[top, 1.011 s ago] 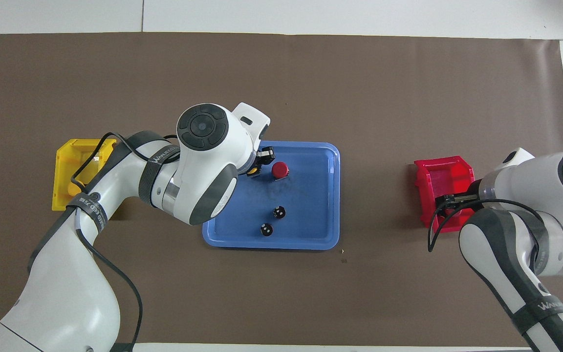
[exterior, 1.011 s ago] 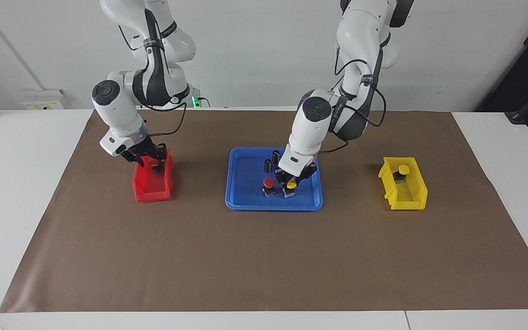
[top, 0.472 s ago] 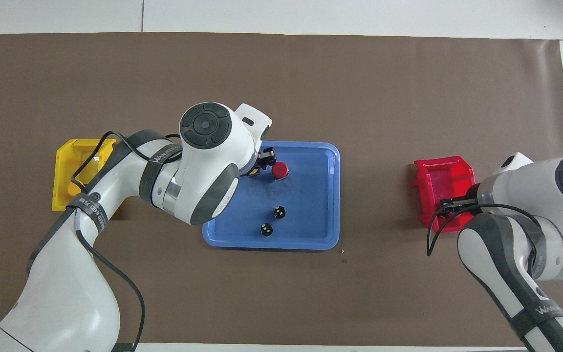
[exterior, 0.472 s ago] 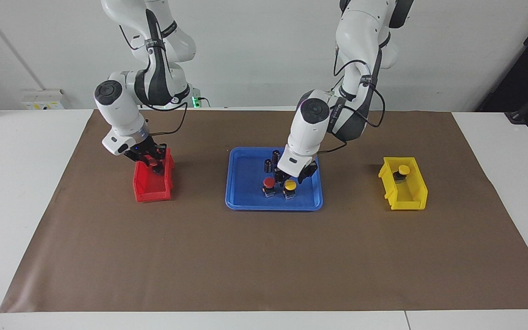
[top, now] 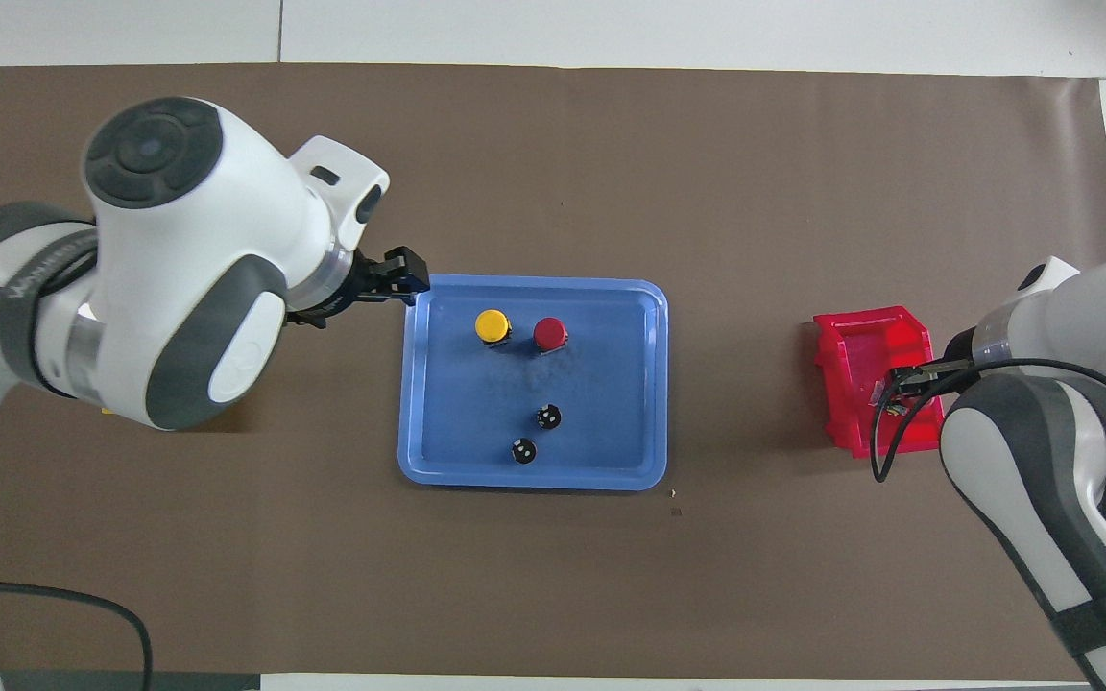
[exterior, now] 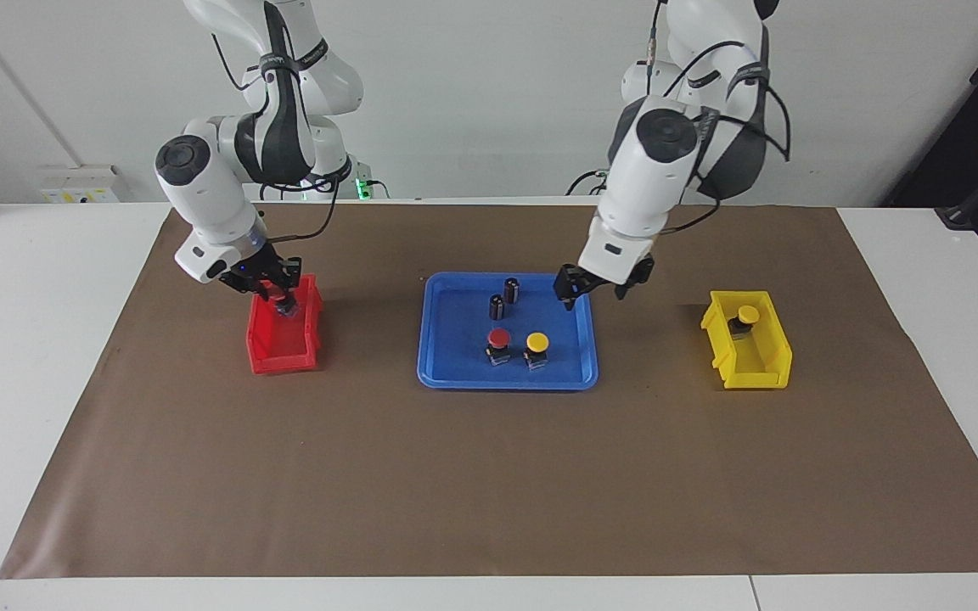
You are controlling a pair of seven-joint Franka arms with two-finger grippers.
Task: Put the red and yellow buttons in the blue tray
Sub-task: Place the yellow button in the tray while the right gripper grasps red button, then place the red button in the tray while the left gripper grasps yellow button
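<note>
Left gripper: jaws wide, empty, up over the tray rim at the left arm's end.
Right gripper: fingers part open, down inside the red bin. Probably closed on the second red button, but the cap is hidden, so cannot confirm.

In the tray: red button and yellow button side by side, upright, along the edge farther from the robots. Two cylinders stand nearer the robots.

Key relation: the last yellow button sits in the yellow bin, at the bin's end nearer the robots. It lies toward the left arm's end from the left gripper, well apart. It stands with its cap up and its axis vertical, so a straight-down approach should suit. The left arm is far the nearer one.

Change over the last second: the left gripper was low and clamped on the tray's yellow button. It has since let go, lifted and swung off toward its own end. The right gripper's fingers were part open in the red bin and have since narrowed.
</note>
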